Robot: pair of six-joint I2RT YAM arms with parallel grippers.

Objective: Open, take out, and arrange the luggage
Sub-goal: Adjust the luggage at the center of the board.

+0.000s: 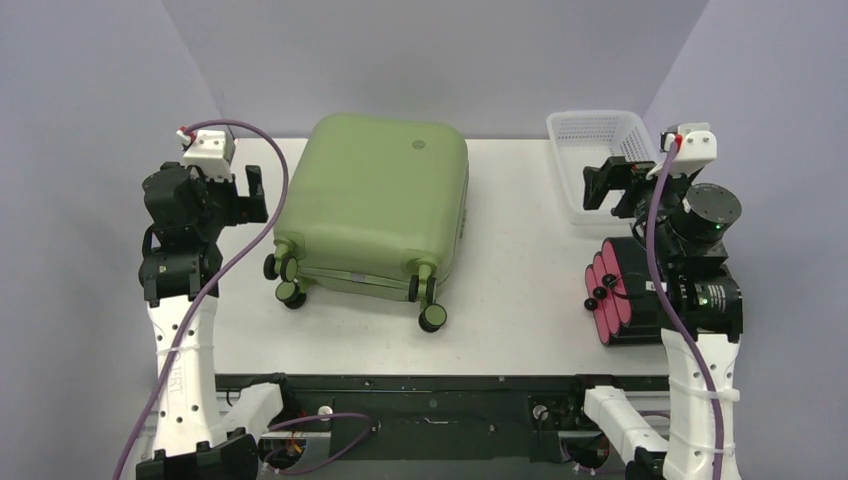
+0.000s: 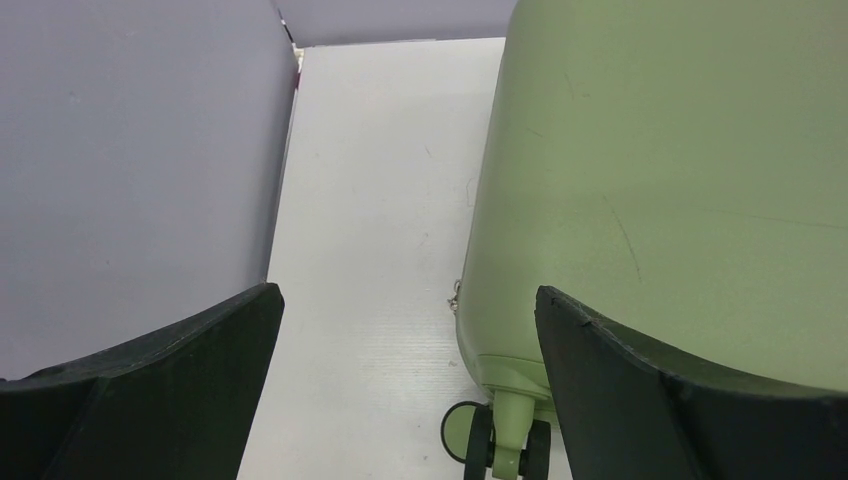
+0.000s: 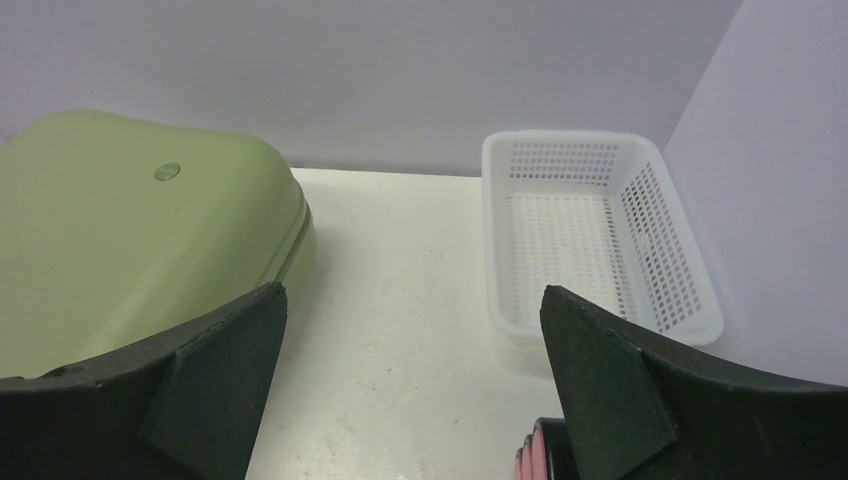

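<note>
The luggage (image 1: 375,200), a light olive-green hard-shell suitcase, lies flat and closed in the middle of the table, its black wheels (image 1: 432,317) toward me. It fills the right of the left wrist view (image 2: 660,190) and the left of the right wrist view (image 3: 130,240). My left gripper (image 1: 247,195) hangs open and empty above the table just left of the suitcase. My right gripper (image 1: 600,185) hangs open and empty at the right, above the table near the basket. Neither touches the suitcase.
A white mesh plastic basket (image 1: 590,150) stands at the back right, and shows in the right wrist view (image 3: 590,225). A smaller black case with a pink-red side (image 1: 615,295) lies at the front right under my right arm. Grey walls close in the table.
</note>
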